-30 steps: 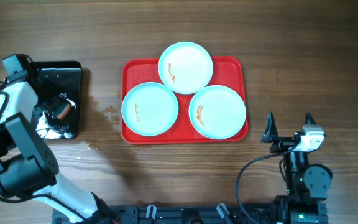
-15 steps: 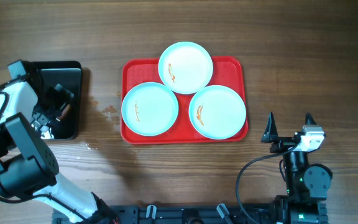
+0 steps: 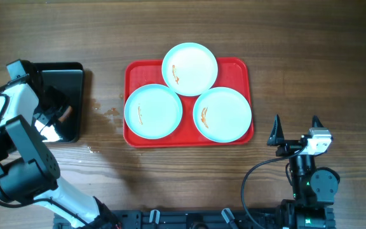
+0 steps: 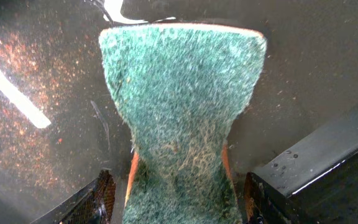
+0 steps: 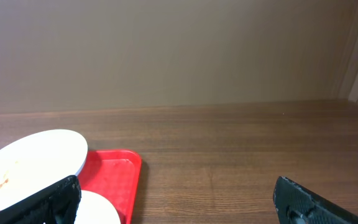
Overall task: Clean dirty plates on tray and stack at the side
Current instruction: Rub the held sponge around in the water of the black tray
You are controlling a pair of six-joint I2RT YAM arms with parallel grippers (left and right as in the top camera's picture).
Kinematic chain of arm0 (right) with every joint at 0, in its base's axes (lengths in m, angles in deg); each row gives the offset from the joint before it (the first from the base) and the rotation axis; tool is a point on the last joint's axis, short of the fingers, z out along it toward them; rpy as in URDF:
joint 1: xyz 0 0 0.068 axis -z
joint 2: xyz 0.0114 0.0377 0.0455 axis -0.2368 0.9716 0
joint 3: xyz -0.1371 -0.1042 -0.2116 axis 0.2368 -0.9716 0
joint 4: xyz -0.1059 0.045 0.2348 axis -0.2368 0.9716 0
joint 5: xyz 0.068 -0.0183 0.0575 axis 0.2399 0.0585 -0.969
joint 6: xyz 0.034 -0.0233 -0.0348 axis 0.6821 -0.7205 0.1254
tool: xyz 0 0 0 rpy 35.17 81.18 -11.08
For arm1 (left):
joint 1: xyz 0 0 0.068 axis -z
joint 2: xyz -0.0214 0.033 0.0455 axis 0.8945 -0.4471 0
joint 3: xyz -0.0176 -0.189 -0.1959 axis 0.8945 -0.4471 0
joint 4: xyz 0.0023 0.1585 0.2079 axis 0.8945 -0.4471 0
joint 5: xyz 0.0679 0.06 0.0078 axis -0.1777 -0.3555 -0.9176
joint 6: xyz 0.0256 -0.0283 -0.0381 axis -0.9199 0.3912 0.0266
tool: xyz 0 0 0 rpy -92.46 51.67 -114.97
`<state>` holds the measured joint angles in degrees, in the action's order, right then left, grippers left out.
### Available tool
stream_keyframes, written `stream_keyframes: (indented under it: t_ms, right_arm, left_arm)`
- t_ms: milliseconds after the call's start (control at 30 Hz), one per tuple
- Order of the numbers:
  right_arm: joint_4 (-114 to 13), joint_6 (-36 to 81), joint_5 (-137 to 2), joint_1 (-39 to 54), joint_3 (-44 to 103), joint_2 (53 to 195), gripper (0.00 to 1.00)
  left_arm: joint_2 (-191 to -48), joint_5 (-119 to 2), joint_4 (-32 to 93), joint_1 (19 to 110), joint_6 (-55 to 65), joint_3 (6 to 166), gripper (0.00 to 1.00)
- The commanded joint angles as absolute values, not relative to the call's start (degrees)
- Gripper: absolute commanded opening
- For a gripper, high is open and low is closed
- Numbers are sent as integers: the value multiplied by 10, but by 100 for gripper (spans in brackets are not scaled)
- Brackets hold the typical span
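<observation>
Three pale blue plates lie on the red tray [image 3: 135, 73]: one at the back [image 3: 190, 69], one front left [image 3: 153, 111], one front right [image 3: 222, 114], each with a small orange smear. My left gripper [image 3: 53, 116] reaches down into the black bin. In the left wrist view a green scouring sponge [image 4: 179, 106] with an orange edge lies between its fingers [image 4: 103, 194], and a thin gap shows on each side, so the left gripper [image 4: 178, 202] is open around it. The right gripper [image 3: 295, 122] is open and empty near the table's front right.
The black bin [image 3: 75, 71] sits left of the tray, its floor wet and speckled orange. Small wet spots [image 3: 110, 113] mark the wood between bin and tray. The right wrist view shows the tray corner [image 5: 114, 171], a plate [image 5: 33, 165] and bare wood.
The left gripper has shifted within the bin and come down over the sponge, and its jaws have narrowed towards the sponge's sides. The right arm and the plates have not moved.
</observation>
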<state>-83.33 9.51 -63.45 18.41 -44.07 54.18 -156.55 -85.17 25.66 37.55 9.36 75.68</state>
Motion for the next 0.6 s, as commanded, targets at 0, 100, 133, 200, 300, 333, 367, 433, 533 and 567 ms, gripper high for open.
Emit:
stream_keyframes:
  t_ms: [0,100,133,200,300,333,367,433,533,567]
  right_arm:
    - [-835,88,-627,187,-441,541,100]
    - [-835,88,-627,187,-441,541,100]
    - [-835,88,-627,187,-441,541,100]
    - [-835,88,-627,187,-441,541,100]
    - [-835,88,-627,187,-441,541,100]
    - [-835,88,-627,187,-441,541,100]
    - [-835,88,-627,187,-441,541,100]
    - [-835,88,-627,187,-441,541,100]
    - [-835,88,-627,187,-441,541,100]
    - [-835,88,-627,187,-441,541,100]
  left_arm:
    - [-1565,-847,262,375,95,765,64]
    - [-1567,-847,262,375,95,765,59]
    - [-1567,-846,262,375,96,765,57]
    - [-1567,-839,261,375,96,765,52]
    - [-1567,-829,257,375,96,765,43]
    - [-1567,-829,255,375,96,765,41]
    - [-1567,-830,254,375,95,765,38]
    - [-1567,-830,253,375,95,765,22]
    - [-1567,-830,253,374,95,765,4]
    - [-1567,-830,253,374,95,765,4]
